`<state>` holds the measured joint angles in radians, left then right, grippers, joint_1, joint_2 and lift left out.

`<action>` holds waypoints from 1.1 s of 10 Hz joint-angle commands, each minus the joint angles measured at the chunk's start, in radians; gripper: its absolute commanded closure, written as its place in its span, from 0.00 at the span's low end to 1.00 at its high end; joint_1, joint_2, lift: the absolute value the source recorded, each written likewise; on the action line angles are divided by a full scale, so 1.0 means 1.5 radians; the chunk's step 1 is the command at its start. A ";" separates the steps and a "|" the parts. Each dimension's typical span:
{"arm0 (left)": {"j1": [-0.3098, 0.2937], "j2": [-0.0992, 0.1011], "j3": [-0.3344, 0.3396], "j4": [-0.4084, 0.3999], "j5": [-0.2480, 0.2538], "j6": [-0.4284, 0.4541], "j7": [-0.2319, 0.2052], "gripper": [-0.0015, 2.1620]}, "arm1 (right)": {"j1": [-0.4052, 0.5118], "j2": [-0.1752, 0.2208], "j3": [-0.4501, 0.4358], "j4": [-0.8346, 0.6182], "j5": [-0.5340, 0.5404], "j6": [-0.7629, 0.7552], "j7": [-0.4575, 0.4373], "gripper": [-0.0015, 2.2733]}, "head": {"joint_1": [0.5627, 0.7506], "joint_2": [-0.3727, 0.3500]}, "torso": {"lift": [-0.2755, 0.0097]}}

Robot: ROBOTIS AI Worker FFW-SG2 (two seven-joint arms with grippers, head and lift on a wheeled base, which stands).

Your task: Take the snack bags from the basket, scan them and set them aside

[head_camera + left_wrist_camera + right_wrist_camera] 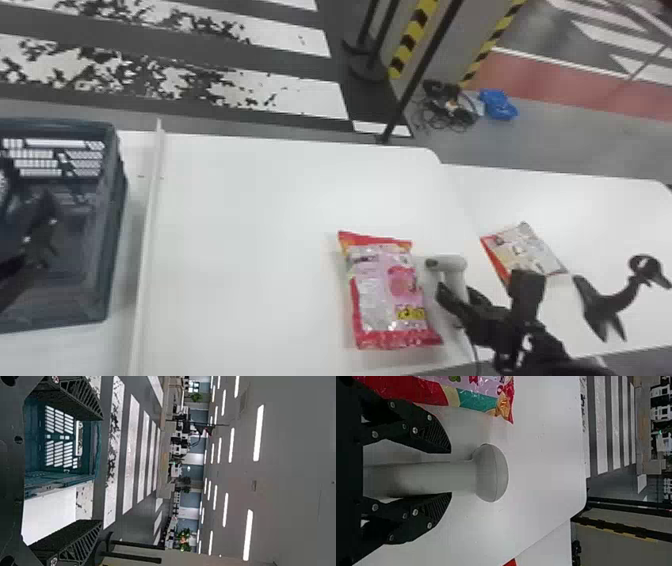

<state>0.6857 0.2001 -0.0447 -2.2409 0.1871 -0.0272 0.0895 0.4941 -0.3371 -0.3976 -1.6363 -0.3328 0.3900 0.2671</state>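
Across the white table (250,225) we go, and out at its left end sits the basket (114,235), the left gripper (102,469) right over it, fingers spread wide and nothing between them; whether more bags lie inside, I can't tell. Next in size, the pink bag (385,295), flat on the table in front of the robot, just left of the scanner. Another bag (522,250) lies farther right, well apart from the pink one and presumably dealt with already. Beside that bag stands the black stand (607,300), and nothing sits in it, because the scanner (454,263) is in the right gripper (451,473), the fingers closed about its handle on both sides, its head up and its nose turned toward the pink bag. So this looks like the scanning step, the pink bag being the one in play! The next move calls for lining that nose up with the barcode; I can't make one out on the upper face, so the bag may want turning. Get the read, and over it goes to the right, clear of the scanner's cord, which could snag.
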 commanded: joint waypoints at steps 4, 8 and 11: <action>-0.001 -0.002 -0.001 0.006 0.000 -0.013 0.001 0.03 | 0.056 0.032 -0.048 -0.146 -0.017 0.008 -0.015 0.93 | 0.70 0.03 | 0.70; 0.000 -0.002 -0.002 0.006 0.004 -0.017 0.001 0.03 | 0.118 0.086 -0.051 -0.264 -0.055 0.085 -0.021 0.93 | 0.70 0.03 | 0.70; 0.004 -0.002 -0.001 0.006 0.007 -0.029 0.000 0.03 | 0.127 0.097 -0.037 -0.267 -0.055 0.083 -0.019 0.93 | 0.70 0.08 | 0.70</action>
<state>0.6911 0.1963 -0.0449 -2.2323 0.1972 -0.0669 0.0895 0.6830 -0.1937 -0.4562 -2.0375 -0.4167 0.5172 0.2393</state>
